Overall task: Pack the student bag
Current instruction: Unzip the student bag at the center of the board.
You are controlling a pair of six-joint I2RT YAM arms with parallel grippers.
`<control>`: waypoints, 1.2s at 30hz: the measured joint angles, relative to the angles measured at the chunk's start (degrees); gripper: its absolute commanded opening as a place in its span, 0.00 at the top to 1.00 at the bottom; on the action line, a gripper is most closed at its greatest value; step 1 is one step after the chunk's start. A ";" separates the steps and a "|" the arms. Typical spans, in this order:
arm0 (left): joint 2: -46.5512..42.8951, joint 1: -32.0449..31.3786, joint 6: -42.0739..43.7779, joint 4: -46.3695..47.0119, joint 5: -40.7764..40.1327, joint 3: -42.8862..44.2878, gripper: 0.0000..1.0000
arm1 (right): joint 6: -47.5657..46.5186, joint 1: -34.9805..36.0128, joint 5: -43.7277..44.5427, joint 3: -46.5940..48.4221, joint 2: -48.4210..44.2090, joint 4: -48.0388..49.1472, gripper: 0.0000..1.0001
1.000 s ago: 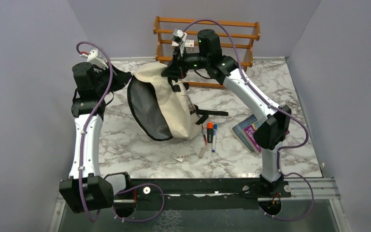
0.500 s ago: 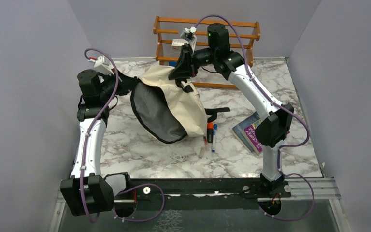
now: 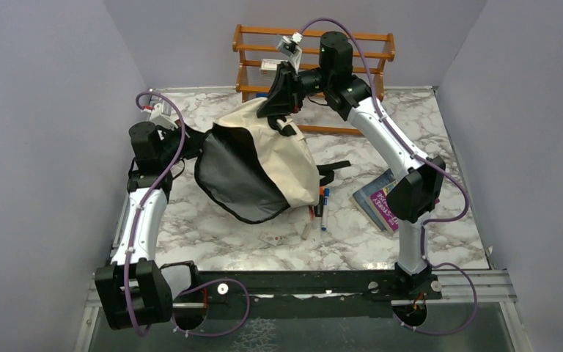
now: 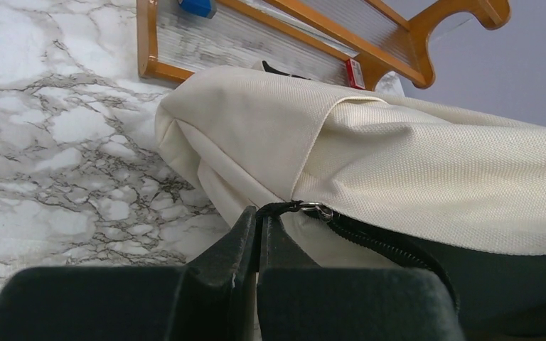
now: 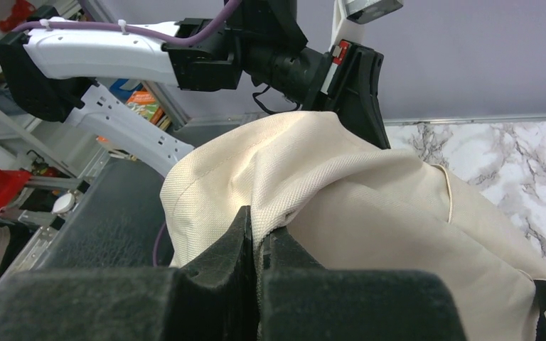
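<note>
Currently student bag (image 3: 289, 158) sits mid-frame on desk (image 3: 212, 227), mouth agape; left gripper (image 4: 259, 226) pinches its black zipper tape (image 4: 370, 238), right gripper (image 5: 259, 238) pinches cream top fabric.

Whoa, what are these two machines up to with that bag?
Two robot arms are holding the student bag up between them. The left claw is pinched shut on the black zipper tab at one side of the opening. The right claw is pinched on the cream fabric at the top, so the dark-lined mouth gapes toward the front. The markers and a book lie on the table beside it, not yet packed.
</note>
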 measured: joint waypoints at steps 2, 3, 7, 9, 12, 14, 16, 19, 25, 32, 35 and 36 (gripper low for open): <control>0.04 -0.07 -0.66 0.63 -0.79 -0.63 1.00 | 0.44 0.02 0.09 0.00 0.22 0.20 1.00; 0.11 -0.13 -0.83 0.81 -1.31 -0.79 1.00 | 0.66 0.02 0.15 0.00 0.39 0.37 1.00; 0.85 -0.35 -1.68 1.03 -4.17 -1.01 1.00 | 1.60 0.04 0.39 0.00 1.09 1.03 1.00; 1.44 -0.39 -2.05 1.31 -5.29 -1.03 1.00 | 2.12 0.04 0.39 0.00 1.57 1.90 1.00; 2.54 -0.46 -2.54 2.14 -6.14 -1.03 1.00 | 2.69 0.09 0.35 0.00 2.03 2.47 1.00; 3.69 -0.46 -3.26 3.52 -6.03 -1.03 1.00 | 2.93 0.11 0.35 0.00 2.12 2.86 1.00; 4.92 -0.42 -4.33 5.40 -5.25 -1.05 1.00 | 2.97 0.11 0.35 0.00 2.12 3.13 1.00; 6.47 -0.20 -5.53 8.07 -3.15 -1.11 0.84 | 2.97 0.11 0.35 -0.02 2.12 3.41 1.00; 7.45 1.29 -6.32 8.15 -1.27 -2.75 0.45 | 2.58 -0.15 1.16 0.00 1.95 4.13 1.00; 1.75 2.16 -4.96 1.88 -2.86 -2.54 0.31 | -0.26 -0.24 11.78 0.66 1.92 1.79 1.00; -1.03 2.32 -3.61 -1.38 -4.20 -0.17 0.24 | -0.83 -0.20 17.49 0.59 1.92 0.98 1.00; -1.36 2.34 -3.19 -2.10 -4.42 0.59 0.21 | -0.96 -0.13 19.89 0.50 1.86 0.74 1.00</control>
